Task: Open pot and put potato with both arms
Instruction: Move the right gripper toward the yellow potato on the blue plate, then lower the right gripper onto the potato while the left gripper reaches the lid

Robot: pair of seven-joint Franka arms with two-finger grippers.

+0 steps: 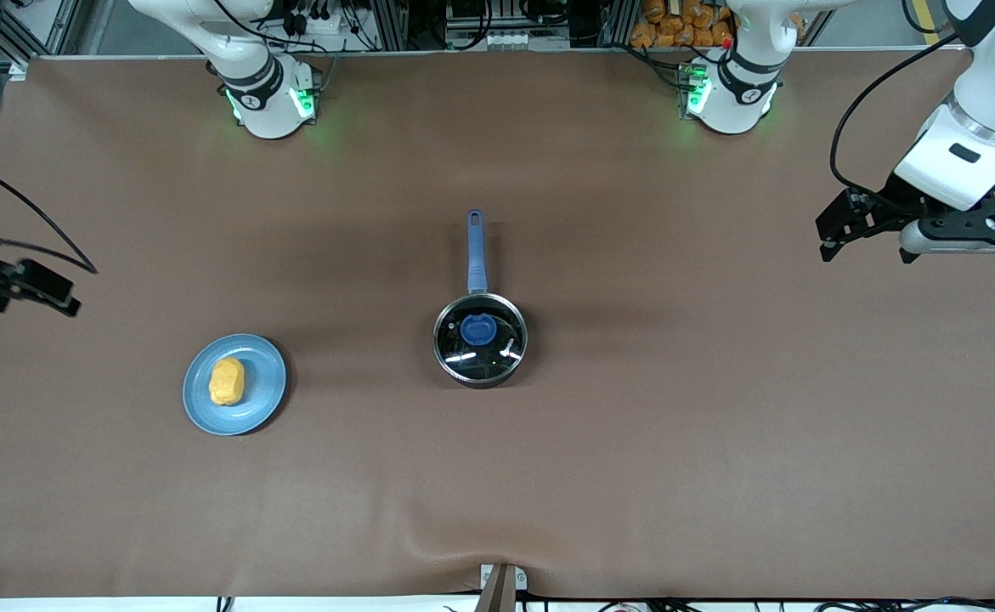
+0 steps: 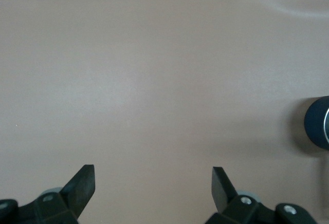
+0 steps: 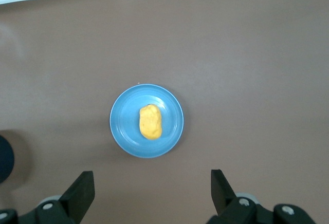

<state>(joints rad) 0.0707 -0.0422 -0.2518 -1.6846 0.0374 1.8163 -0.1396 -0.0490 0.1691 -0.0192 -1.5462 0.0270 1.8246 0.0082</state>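
The black pot [image 1: 480,361] stands mid-table with its glass lid [image 1: 501,336] on and the lid's blue knob [image 1: 477,328] up. Its blue handle [image 1: 475,251] points toward the robots' bases. The yellow-orange potato [image 1: 227,382] lies on a light-blue plate [image 1: 263,399] toward the right arm's end. My left gripper [image 1: 862,229] hangs open and empty over bare table at the left arm's end; its view [image 2: 153,175] catches only the pot's edge [image 2: 317,129]. My right gripper [image 1: 42,293] hangs open and empty at the right arm's end [image 3: 152,180], with the potato [image 3: 150,122] and plate [image 3: 121,121] in its view.
The brown mat [image 1: 633,442] covers the whole table. A small clamp [image 1: 501,582] sits at the mat's edge nearest the front camera. Cables and racks stand past the bases. The pot's edge [image 3: 4,158] shows dark in the right wrist view.
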